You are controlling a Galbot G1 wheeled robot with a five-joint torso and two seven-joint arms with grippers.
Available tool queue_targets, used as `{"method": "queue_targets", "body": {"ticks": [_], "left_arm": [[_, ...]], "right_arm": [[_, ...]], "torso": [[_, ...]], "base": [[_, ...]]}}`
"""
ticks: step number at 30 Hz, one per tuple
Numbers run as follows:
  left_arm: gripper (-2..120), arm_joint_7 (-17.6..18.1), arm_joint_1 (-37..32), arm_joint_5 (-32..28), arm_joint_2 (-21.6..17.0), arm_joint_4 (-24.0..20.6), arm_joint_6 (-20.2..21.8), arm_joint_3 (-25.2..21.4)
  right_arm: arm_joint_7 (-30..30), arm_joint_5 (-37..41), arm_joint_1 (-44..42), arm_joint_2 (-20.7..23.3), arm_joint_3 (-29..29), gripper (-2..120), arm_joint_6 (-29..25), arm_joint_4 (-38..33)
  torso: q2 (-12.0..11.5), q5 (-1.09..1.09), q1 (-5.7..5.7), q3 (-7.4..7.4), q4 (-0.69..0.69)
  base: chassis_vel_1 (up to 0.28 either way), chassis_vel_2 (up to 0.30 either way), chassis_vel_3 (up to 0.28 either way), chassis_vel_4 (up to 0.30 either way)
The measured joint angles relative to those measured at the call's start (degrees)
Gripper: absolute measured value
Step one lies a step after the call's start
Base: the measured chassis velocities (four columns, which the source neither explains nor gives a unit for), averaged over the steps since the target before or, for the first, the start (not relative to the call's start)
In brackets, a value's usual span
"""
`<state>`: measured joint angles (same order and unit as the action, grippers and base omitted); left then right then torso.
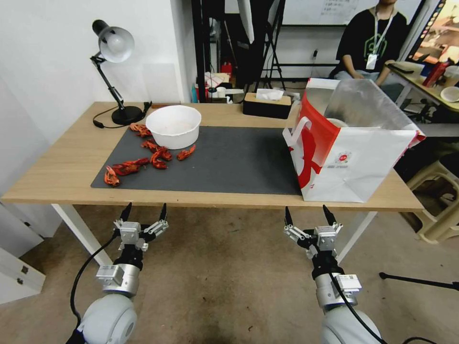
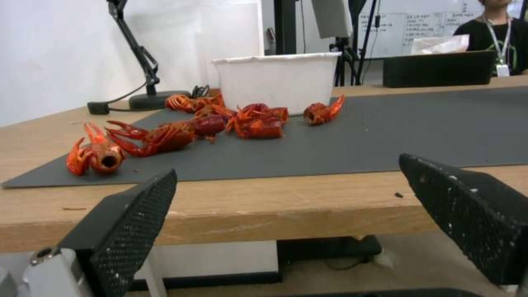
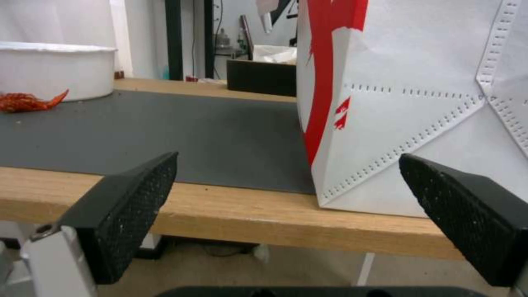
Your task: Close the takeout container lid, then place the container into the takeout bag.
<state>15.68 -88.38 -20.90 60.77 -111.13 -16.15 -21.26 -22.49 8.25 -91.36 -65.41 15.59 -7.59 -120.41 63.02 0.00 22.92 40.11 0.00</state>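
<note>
From the head view, the large white paper takeout bag with red side panels [image 1: 356,155] stands open at the wooden table's [image 1: 57,177] right end, something pale inside; both grippers, left [image 1: 143,211] and right [image 1: 308,215], hang spread and empty below the table edge; the left wrist view shows red crayfish [image 2: 159,138] beside a round white bowl [image 2: 278,80]; the right wrist view faces the bag's base; the container looks already bagged, though I cannot confirm it.

White bowl [image 1: 173,126], red crayfish [image 1: 155,157] on dark mat [image 1: 229,165]; desk lamp [image 1: 113,71].

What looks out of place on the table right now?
Red crayfish lie scattered on the dark mat, outside the white bowl and partly in front of it. The takeout bag stands upright at the table's right end, its base at the mat's right edge. Both hands, left hand and right hand, hang open below the table edge.
</note>
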Motion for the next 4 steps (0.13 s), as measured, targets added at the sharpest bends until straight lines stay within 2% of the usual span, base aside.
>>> {"method": "queue_targets", "body": {"ticks": [4], "left_arm": [[100,0.0,0.01,0.0,-0.01,0.0,-0.01,0.0]], "right_arm": [[0.02,0.02,0.01,0.01,0.02,100,0.0,0.0]], "torso": [[0.0,0.0,0.0,0.0,0.0]], "base": [[0.0,0.0,0.0,0.0]]}}
